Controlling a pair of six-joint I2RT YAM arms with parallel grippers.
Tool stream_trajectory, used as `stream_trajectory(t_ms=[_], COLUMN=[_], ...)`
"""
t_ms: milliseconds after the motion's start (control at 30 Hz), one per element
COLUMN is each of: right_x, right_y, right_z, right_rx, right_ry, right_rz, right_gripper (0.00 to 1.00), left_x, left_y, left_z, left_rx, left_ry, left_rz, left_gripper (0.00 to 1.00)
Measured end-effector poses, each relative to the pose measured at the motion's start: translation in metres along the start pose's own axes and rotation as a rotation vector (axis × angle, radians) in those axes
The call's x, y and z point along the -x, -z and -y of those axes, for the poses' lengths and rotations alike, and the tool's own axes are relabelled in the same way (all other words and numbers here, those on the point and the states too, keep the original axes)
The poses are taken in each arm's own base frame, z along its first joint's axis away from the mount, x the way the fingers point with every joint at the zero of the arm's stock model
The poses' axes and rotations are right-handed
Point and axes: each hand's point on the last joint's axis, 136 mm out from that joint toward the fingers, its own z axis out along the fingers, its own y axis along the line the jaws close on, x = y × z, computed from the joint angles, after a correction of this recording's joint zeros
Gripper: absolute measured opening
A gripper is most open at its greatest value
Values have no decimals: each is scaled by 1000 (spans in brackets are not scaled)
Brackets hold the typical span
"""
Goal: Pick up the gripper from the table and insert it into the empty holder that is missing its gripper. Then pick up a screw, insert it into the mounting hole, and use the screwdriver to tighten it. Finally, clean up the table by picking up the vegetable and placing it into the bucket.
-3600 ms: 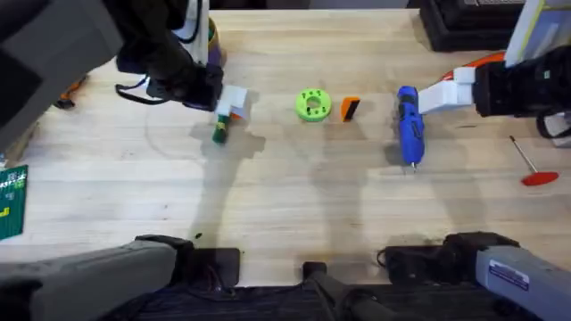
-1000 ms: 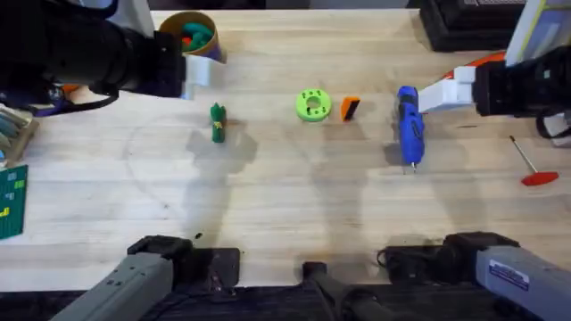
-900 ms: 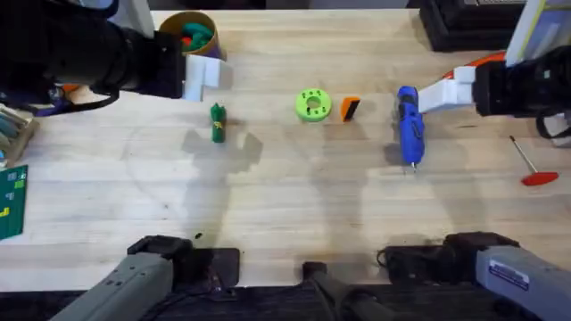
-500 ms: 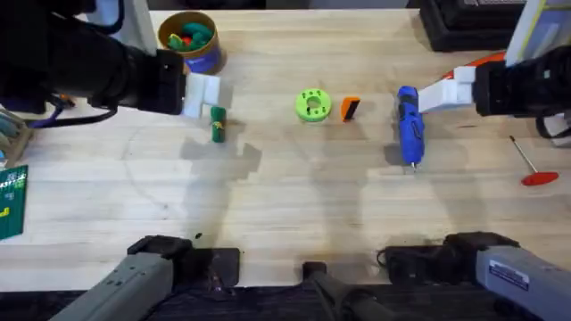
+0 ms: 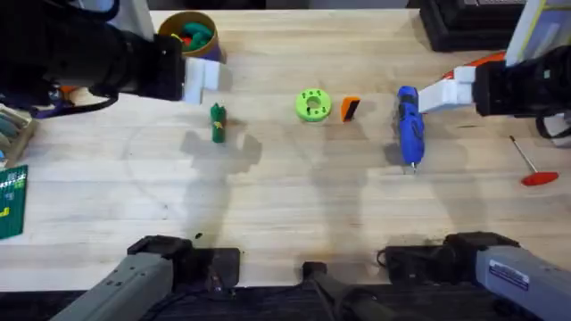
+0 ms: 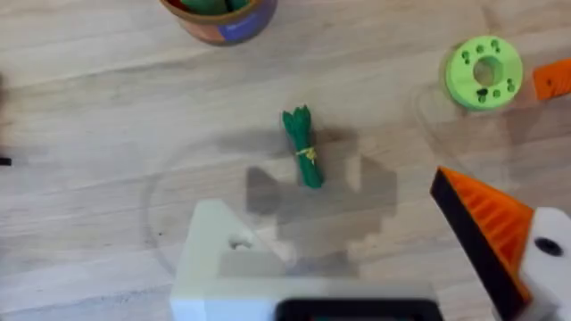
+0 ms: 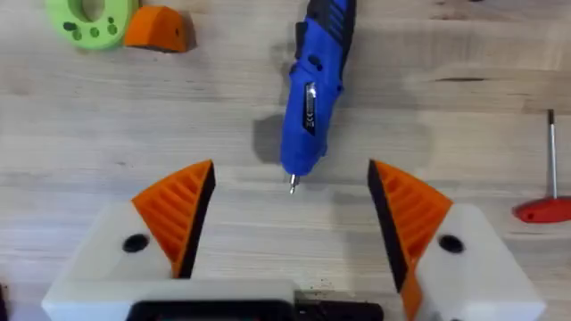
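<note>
Near the table's far left, the left gripper [image 5: 201,76] hangs above the pale wooden table [image 5: 294,205], its white jaw blocks spread apart with nothing between them; in its wrist view one jaw carries an orange ribbed pad [image 6: 486,227] while the other, the bare white angular plastic holder [image 6: 227,259], has none. Just beside it toward the arms' bases lies the slim dark green toy vegetable [image 5: 217,122] with a yellow band, flat on the wood and apart from the jaws. Just past the left gripper stands the short round brown-orange bucket [image 5: 190,36] with a blue label, toy pieces already inside. Farther toward the middle sits a lime-green round disc with holes [image 5: 312,104], and just beside it the small orange wedge-shaped gripper fingertip [image 5: 350,108]. On the right side, the right gripper [image 5: 446,89] is also spread wide and empty, both orange pads fitted, and the bright blue pen-shaped screwdriver [image 7: 312,85] lies beyond its fingertips, metal tip pointing back between them. A thin metal rod with a red handle [image 5: 528,162] rests near the right edge.
</note>
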Motion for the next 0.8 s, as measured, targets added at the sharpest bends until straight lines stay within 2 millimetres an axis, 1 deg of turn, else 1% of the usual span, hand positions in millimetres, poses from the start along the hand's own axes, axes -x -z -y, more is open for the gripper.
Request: stream_trajectory(t_ms=[133, 367, 500, 600, 800], right_x=[0, 0, 0, 0, 0], right_y=[0, 0, 0, 0, 0], right_z=[0, 0, 0, 0, 0], right_rx=[0, 0, 0, 0, 0], right_ry=[0, 0, 0, 0, 0], right_rz=[0, 0, 0, 0, 0], right_gripper=[992, 992, 992, 992, 992], left_x=[6, 10, 19, 16, 3], left_y=[7, 33, 46, 44, 26], left_z=[-3, -7, -7, -10, -18], left_rx=[22, 54, 62, 73, 96], left_ry=[-2, -5, -9, -5, 4], left_rz=[46, 138, 255, 341, 522], left_gripper=[985, 985, 985, 985, 985])
